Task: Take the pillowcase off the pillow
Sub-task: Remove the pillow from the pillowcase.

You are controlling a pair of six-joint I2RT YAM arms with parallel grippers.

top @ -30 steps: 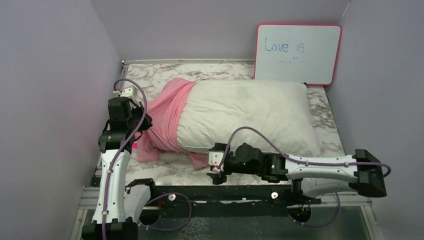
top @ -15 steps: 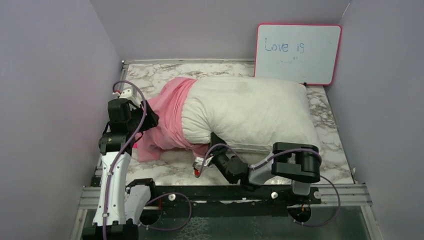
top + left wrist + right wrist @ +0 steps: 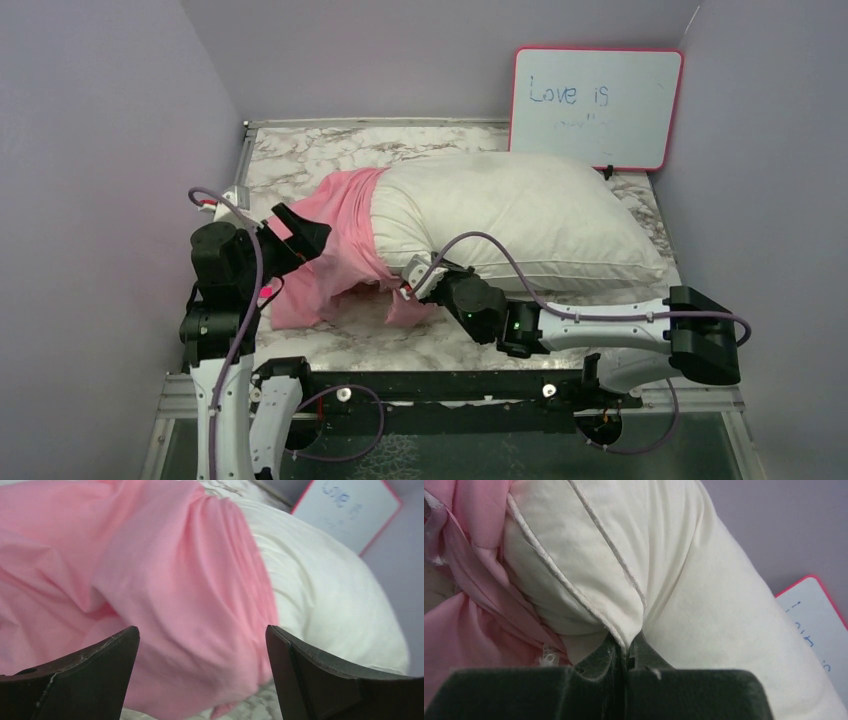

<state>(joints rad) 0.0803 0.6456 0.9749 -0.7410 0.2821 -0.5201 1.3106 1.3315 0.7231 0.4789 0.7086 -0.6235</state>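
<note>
Table (image 3: 300,150): marble top lying under both grippers. Bare stone shows beyond the left gripper and on the near side of the right one.

Pillow (image 3: 540,215): white and plump, lying across the table. It sits straight ahead of the right gripper and runs off to that gripper's right. The corner by the fingers is bunched up into a fold, and a piped seam curves down into the pinch.

Pillowcase (image 3: 340,240): pink, gathered over the pillow's left end only, with the rest of the pillow bare. It bulges directly in front of the left gripper, and in the left wrist view it fills the span between the fingers. A twisted fold hangs just left of the right gripper.

Whiteboard (image 3: 595,105): red frame with "Love is" in blue, leaning on the back wall. It stands well beyond the right gripper, past the pillow.

Left gripper (image 3: 201,630): fingers spread wide with nothing held. It points at the pillowcase bulge, but I cannot tell whether the tips touch the cloth.

Right gripper (image 3: 626,652): fingers pressed together on a pinch of the pillow at its seam, just beside the pillowcase edge.
</note>
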